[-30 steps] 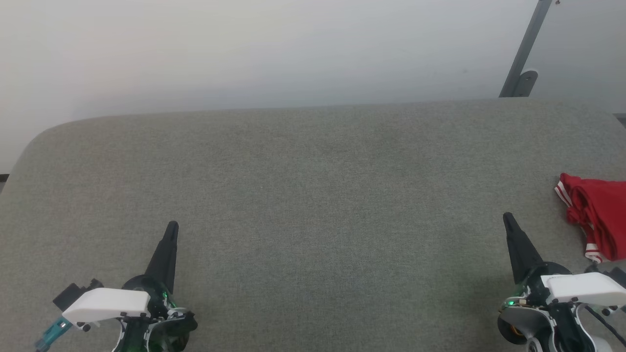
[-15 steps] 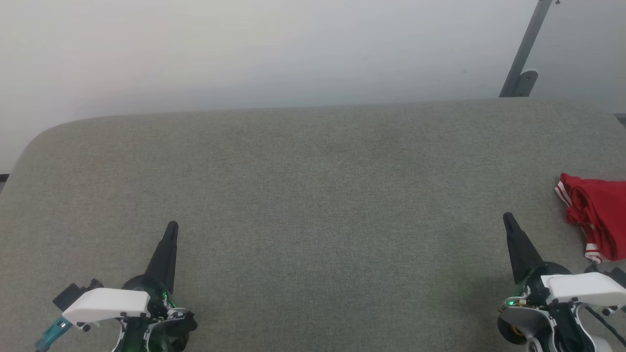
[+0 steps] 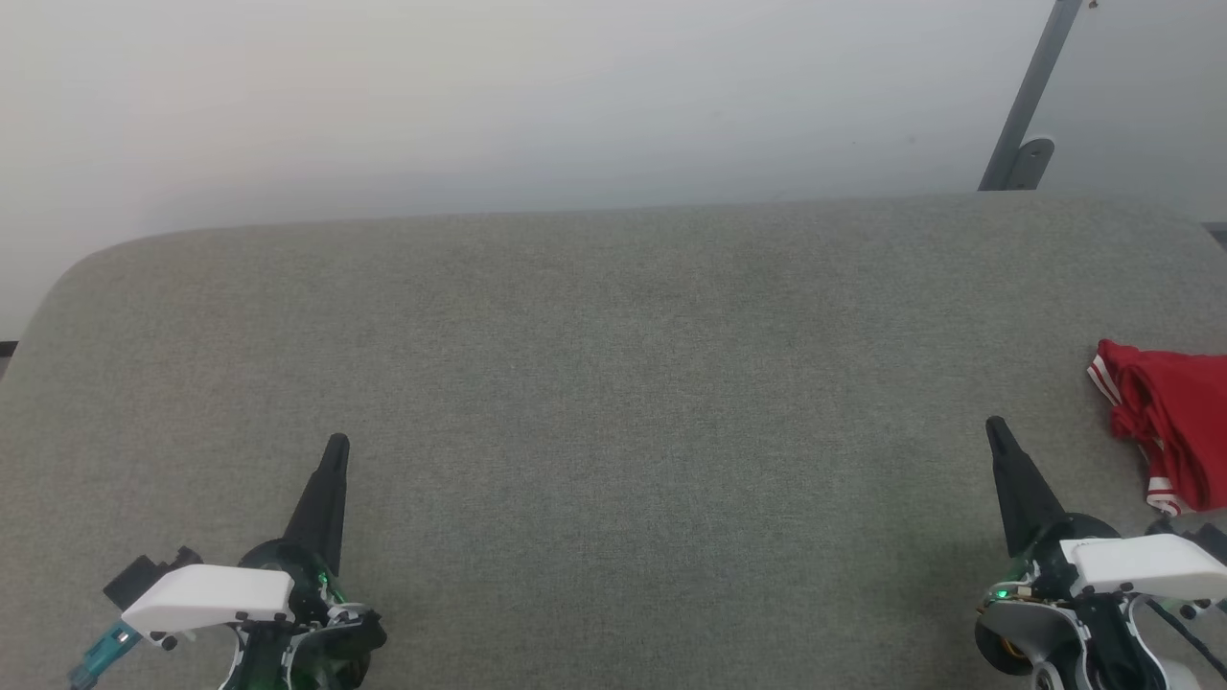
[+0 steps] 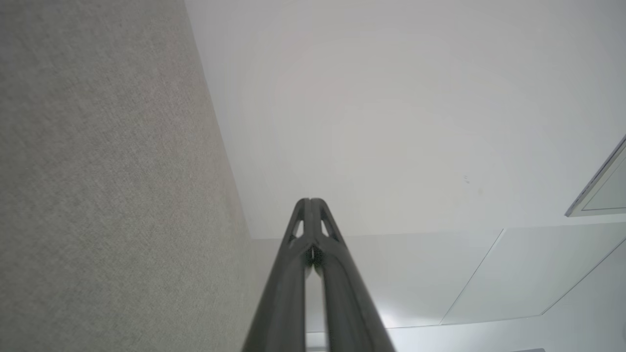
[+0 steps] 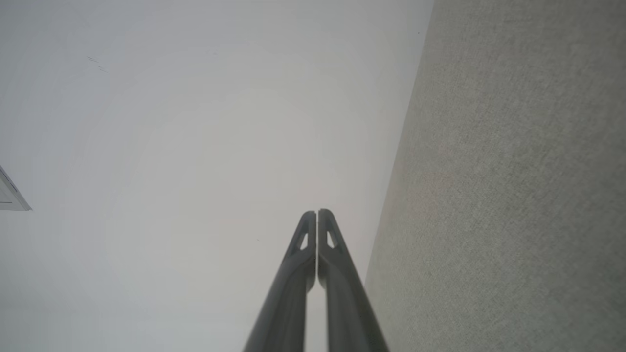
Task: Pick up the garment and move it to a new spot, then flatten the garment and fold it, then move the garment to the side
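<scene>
Both your grippers are pinched closed on nothing: the left gripper [image 3: 336, 446] and right gripper [image 3: 995, 427] point forward over the grey padded surface [image 3: 613, 364]. The red shirt [image 3: 1177, 422] lies bunched just right of your right gripper, apart from it.

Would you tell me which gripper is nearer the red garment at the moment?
Right. The right gripper sits just beside the garment, apart from it; the left gripper is far across the grey surface.

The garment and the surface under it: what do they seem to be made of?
The garment: seemingly soft fabric, matte red with white striped trim; it bunches in folds. The surface: likely woven grey cloth, matte, finely speckled texture.
</scene>
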Robot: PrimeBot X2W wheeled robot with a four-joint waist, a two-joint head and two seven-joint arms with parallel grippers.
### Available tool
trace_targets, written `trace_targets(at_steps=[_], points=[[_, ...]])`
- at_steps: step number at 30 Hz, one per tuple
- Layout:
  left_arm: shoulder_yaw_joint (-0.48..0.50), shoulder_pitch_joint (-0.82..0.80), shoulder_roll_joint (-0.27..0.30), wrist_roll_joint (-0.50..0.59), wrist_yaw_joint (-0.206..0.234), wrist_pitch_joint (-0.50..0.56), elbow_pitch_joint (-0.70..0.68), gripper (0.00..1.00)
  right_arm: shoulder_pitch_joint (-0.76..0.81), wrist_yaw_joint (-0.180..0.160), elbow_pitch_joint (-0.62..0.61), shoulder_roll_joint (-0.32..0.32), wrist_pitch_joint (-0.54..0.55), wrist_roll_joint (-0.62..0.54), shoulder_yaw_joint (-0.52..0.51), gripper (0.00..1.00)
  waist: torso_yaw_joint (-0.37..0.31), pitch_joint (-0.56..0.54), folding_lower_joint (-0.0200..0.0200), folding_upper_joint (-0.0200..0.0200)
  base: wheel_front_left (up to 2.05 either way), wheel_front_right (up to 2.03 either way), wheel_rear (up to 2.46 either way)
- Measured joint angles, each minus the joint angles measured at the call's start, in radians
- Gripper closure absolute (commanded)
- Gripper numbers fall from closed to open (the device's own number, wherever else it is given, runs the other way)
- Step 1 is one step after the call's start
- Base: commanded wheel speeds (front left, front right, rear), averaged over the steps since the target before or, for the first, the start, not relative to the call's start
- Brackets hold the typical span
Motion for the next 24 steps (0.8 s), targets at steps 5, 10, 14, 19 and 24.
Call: trace_targets(at_steps=[5,10,14,19,24], points=[[0.0,0.0,0.0,0.0,0.0,0.0,0.0,1.0,0.0,0.0,0.0,0.0,0.0,0.0,0.0,1.0,0.0,0.0,0.0,0.0,0.0,0.0,0.0],[0.001,0.0,0.0,0.0,0.0,0.0,0.0,1.0,0.0,0.0,0.0,0.0,0.0,0.0,0.0,1.0,0.0,0.0,0.0,0.0,0.0,0.0,0.0],[0.001,0.0,0.0,0.0,0.0,0.0,0.0,1.0,0.0,0.0,0.0,0.0,0.0,0.0,0.0,1.0,0.0,0.0,0.0,0.0,0.0,0.0,0.0],[0.001,0.0,0.0,0.0,0.0,0.0,0.0,1.0,0.0,0.0,0.0,0.0,0.0,0.0,0.0,1.0,0.0,0.0,0.0,0.0,0.0,0.0,0.0],[0.001,0.0,0.0,0.0,0.0,0.0,0.0,1.0,0.0,0.0,0.0,0.0,0.0,0.0,0.0,1.0,0.0,0.0,0.0001,0.0,0.0,0.0,0.0]])
